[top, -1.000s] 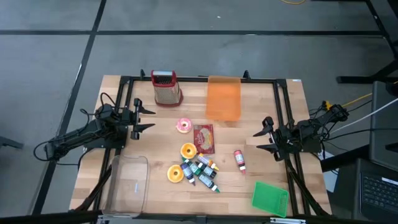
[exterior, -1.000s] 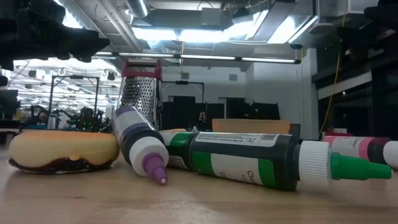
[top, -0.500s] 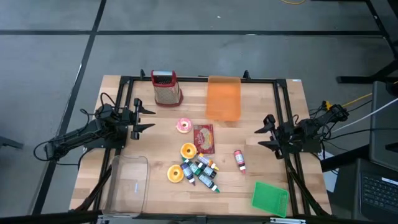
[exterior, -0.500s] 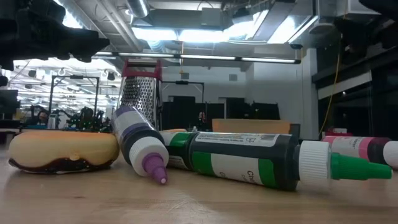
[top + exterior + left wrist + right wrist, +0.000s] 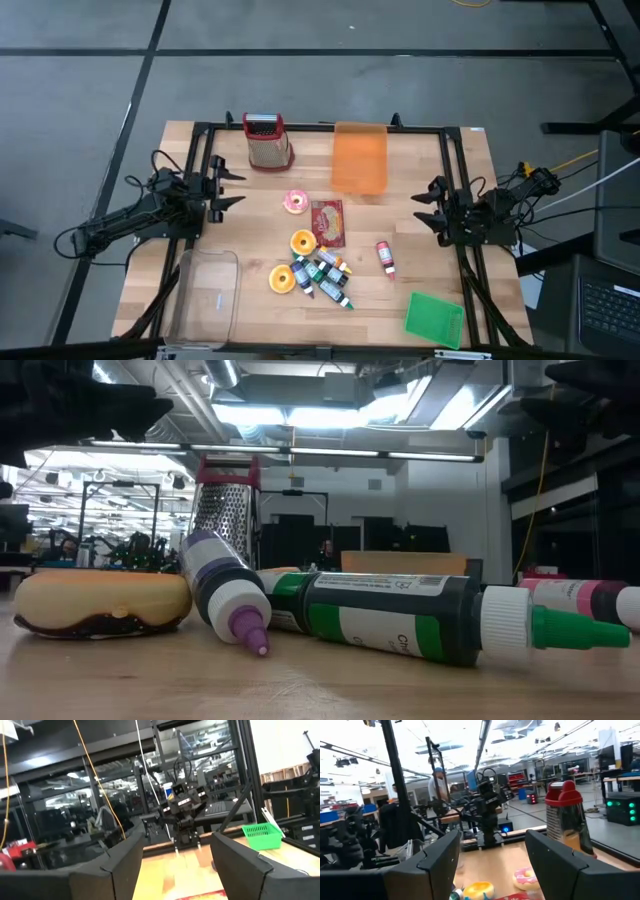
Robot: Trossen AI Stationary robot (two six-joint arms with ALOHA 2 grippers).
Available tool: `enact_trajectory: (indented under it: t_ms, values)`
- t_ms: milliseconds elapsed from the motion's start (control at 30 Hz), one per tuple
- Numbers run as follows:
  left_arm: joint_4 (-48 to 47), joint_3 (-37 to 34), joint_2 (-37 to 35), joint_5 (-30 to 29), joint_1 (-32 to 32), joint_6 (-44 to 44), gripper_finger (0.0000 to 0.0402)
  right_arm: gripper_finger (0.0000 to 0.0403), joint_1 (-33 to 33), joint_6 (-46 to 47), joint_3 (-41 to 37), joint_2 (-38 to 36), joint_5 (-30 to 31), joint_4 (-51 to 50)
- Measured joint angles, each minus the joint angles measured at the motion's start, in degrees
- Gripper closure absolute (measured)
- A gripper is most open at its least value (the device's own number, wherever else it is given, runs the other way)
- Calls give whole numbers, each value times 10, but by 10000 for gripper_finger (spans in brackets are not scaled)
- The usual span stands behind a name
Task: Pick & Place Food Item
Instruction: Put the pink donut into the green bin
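I have both arms tucked back at their own side edges of the surface (image 5: 460, 150), which I read as a waiting pose that leaves the middle free for the overhead camera. The left pincer (image 5: 228, 188) sits at the left edge with its fingers spread and nothing between them. The right pincer (image 5: 428, 207) sits at the right edge, likewise spread and empty.

The food lies clustered near the centre, well apart from both pincers: a pink doughnut (image 5: 295, 202), an orange doughnut (image 5: 303, 242) just beside the red packet (image 5: 327, 222), and another orange doughnut (image 5: 282, 279) touching the pile of colouring bottles (image 5: 325, 277). I judge the pink doughnut nearest the left pincer.

Likely drop spots sit at the corners: a clear tub (image 5: 207, 296) near-left, a green basket (image 5: 434, 318) near-right.
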Motion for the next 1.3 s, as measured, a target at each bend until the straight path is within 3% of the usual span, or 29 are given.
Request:
enact_trajectory:
  t_ms: [233, 333, 400, 467, 667, 833, 1067, 1233, 1300]
  values:
    - [36, 0, 0, -4, 0, -52, 173, 172, -1, 28, 0, 9, 2, 24]
    - [37, 0, 0, -40, 0, -48, 173, 172, -7, 36, 0, 39, 18, 33]
    - [22, 0, 0, -59, -2, -95, 171, 172, -16, 37, 0, 69, 27, 61]
    - [5, 0, 2, -100, -6, -147, 172, 172, -26, 34, 0, 103, 27, 103]
    - [-75, 0, 19, -215, -18, -136, 172, 172, -51, 3, 1, 202, 6, 230]
    - [-103, 0, 55, -286, -30, -144, 172, 172, -77, 28, 48, 307, -5, 235]
    - [-80, 0, 89, -401, -35, -137, 171, 173, -102, -63, 151, 453, -7, 236]
    - [-114, 0, 96, -401, -36, -146, 173, 173, -105, -80, 197, 501, -7, 236]
    - [-137, 0, 101, -368, -35, -138, 173, 173, -105, -88, 208, 510, -7, 232]
